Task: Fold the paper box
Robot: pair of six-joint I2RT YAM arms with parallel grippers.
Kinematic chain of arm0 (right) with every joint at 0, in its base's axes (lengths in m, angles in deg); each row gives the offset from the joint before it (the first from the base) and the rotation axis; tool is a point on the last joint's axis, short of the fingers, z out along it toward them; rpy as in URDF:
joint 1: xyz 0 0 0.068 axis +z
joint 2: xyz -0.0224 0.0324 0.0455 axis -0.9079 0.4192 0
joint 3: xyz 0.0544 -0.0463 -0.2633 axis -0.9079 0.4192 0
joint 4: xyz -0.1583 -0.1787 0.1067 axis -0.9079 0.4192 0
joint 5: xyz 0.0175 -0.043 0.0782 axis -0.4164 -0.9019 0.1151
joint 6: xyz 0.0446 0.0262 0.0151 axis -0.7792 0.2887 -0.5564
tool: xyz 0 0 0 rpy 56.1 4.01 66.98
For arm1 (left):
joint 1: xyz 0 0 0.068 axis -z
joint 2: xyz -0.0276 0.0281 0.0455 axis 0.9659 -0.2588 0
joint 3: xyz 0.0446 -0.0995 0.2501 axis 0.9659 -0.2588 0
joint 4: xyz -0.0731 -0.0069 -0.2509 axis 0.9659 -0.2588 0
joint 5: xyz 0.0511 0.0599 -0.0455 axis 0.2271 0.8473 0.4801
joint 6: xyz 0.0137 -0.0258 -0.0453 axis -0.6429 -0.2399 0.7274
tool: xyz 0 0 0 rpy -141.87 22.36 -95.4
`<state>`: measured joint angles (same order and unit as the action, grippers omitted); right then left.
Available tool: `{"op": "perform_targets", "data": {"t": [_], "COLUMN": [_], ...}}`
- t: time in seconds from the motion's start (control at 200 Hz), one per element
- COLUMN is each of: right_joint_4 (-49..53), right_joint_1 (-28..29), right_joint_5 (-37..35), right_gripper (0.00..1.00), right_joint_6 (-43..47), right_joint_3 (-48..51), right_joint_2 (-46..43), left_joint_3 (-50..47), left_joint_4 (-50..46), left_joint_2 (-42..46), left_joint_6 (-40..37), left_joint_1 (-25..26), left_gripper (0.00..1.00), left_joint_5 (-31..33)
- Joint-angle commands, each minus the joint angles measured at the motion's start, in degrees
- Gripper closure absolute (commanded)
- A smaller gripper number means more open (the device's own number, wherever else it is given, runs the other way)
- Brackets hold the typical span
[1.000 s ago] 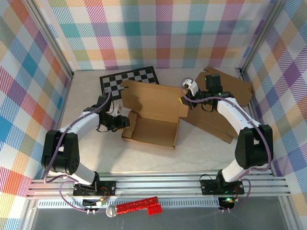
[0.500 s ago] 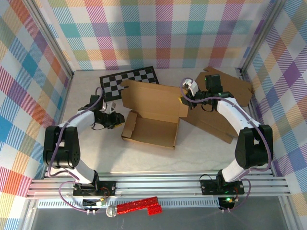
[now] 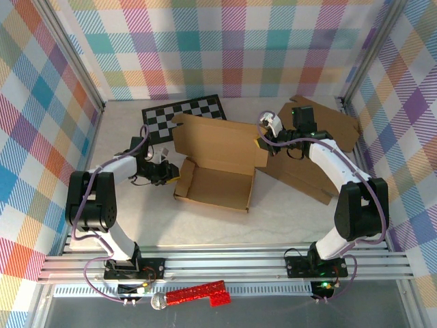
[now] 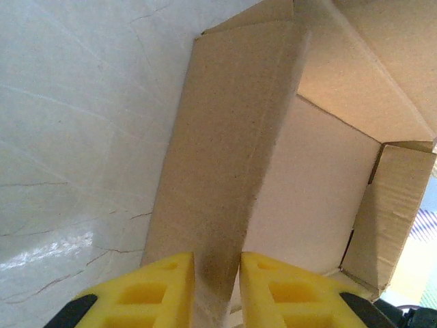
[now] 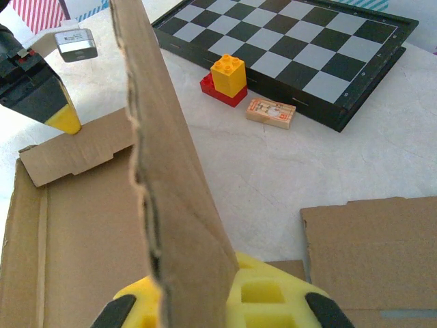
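Note:
The brown paper box (image 3: 217, 164) lies open mid-table, its lid (image 3: 218, 140) raised at the back. My left gripper (image 3: 171, 171) is at the box's left side. In the left wrist view its yellow fingers (image 4: 164, 290) are still part open at the upright left side wall (image 4: 232, 137), not yet shut on it. My right gripper (image 3: 262, 142) is shut on the lid's right edge. There the cardboard (image 5: 171, 178) stands on edge in the right gripper (image 5: 194, 294).
A chessboard (image 3: 184, 113) lies behind the box, with a yellow-on-red toy brick (image 5: 229, 76) and a small wooden block (image 5: 270, 113) in front of it. A flat cardboard sheet (image 3: 321, 143) lies at the right. Checked walls enclose the table on three sides.
The left gripper backed a little to the left, returned to the box's left wall, and its fingers narrowed. The right arm and the lid have not moved.

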<state>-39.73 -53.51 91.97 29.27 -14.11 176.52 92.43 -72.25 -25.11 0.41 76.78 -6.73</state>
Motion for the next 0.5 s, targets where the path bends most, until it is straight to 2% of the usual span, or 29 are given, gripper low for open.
{"op": "perform_targets", "data": {"t": [0.0,0.24,0.495], "right_joint_4": [0.99,1.01,1.07], "right_joint_1": [0.57,0.69,0.68], "right_joint_5": [0.62,0.32,0.32], "right_gripper": [1.00,1.00,1.00], "right_joint_6": [0.50,0.44,0.41], "right_joint_3": [-1.79,-2.22,-2.40], "right_joint_2": [0.66,0.95,0.99], "left_joint_3": [0.29,-0.03,1.44], "left_joint_4": [-1.89,-4.59,-7.09], "left_joint_2": [-2.04,-2.80,-2.51], "left_joint_6": [-1.76,-3.90,-5.67], "left_joint_1": [-0.12,1.54,3.89], "left_gripper": [0.78,0.76,0.83], "left_joint_5": [0.40,5.42,11.75]}}
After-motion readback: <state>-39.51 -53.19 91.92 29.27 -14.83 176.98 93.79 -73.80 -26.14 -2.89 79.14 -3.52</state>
